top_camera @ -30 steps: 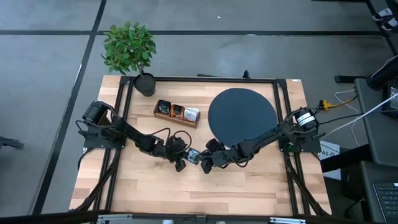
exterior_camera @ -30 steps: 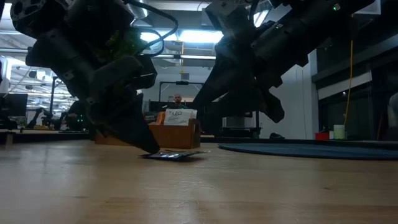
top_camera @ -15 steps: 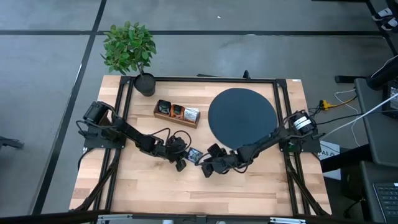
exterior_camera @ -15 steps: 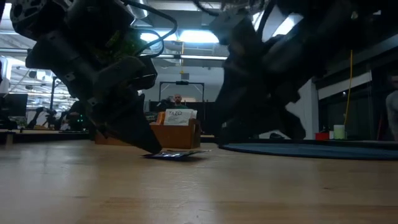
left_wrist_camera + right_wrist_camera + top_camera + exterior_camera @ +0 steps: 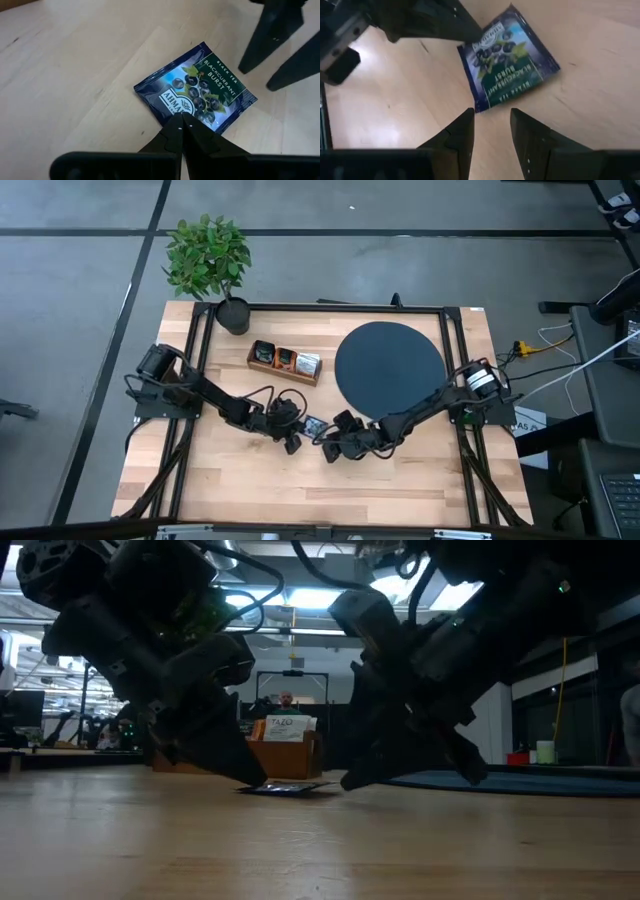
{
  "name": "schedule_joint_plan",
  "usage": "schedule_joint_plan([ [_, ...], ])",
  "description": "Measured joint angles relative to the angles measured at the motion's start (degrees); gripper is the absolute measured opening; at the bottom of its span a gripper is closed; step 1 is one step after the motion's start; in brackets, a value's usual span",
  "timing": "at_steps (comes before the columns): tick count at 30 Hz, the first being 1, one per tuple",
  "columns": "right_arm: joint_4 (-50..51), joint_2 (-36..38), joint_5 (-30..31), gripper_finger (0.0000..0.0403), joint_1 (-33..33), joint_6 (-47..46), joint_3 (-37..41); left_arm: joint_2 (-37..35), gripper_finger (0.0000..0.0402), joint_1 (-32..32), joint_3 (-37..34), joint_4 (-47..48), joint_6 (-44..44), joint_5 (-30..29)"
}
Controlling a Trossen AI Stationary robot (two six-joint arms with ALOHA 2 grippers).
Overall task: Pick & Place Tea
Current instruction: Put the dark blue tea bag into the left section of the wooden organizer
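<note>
**Pinning a blackcurrant tea sachet between two end effectors**

Lying flat on the wooden tabletop [image 5: 230, 480], near its middle, is a single dark blue sachet [image 5: 196, 91] printed with green leaves and dark berries and the words "Black Tea, Blackcurrant Burst". In the high view the sachet [image 5: 313, 426] sits between the two arms, in front of the wooden tray [image 5: 284, 361] and off the front-left edge of the black round disc [image 5: 389, 364].

The left end effector [image 5: 181, 118] has its two dark fingers pressed together into a single point, and that point rests on one edge of the sachet, holding it against the wood. From the low view, the left end effector [image 5: 243, 776] slants down to the sachet [image 5: 287, 787], whose far edge looks slightly raised.

The right end effector [image 5: 491, 117] stands just beside the opposite side of the sachet [image 5: 507, 59], its fingers apart with a clear gap between them and nothing held; the fingertips hover at the sachet's edge, close to the tabletop.

Further out, the tray holds more sachets in its compartments. A potted plant [image 5: 207, 258] stands at the far-left corner. A person [image 5: 286, 699] shows dimly in the room behind the tray.
</note>
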State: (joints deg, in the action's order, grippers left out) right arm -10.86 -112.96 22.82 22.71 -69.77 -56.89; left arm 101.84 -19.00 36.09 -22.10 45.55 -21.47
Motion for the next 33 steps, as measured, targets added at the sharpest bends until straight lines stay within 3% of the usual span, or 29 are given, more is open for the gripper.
schedule_joint_plan([
  [9, -0.74, -1.20, -0.35, 0.0139, -0.70, -0.47, 0.02, 3.67, 0.0002, 0.23, 0.14, -6.42, -0.54, 0.82],
  [14, -0.65, -0.78, -3.96, 0.0162, -1.30, -0.27, -0.03, 3.76, 0.0002, 0.75, 0.10, -7.06, -1.04, 1.96],
  [22, -0.97, -0.78, -3.78, 0.0179, -1.24, -0.19, -0.04, 3.85, 0.0002, 0.87, 0.07, -7.63, -1.32, 2.55],
  [27, -1.24, -0.78, -2.54, 0.0138, -1.22, -0.16, -0.01, 3.96, 0.0002, 0.87, -0.03, -9.31, -1.99, 2.55],
  [33, -1.58, -0.78, -2.04, 0.0037, -1.26, 1.22, -0.01, 3.96, 0.0003, 0.83, -0.03, -9.62, -2.19, 2.28],
])
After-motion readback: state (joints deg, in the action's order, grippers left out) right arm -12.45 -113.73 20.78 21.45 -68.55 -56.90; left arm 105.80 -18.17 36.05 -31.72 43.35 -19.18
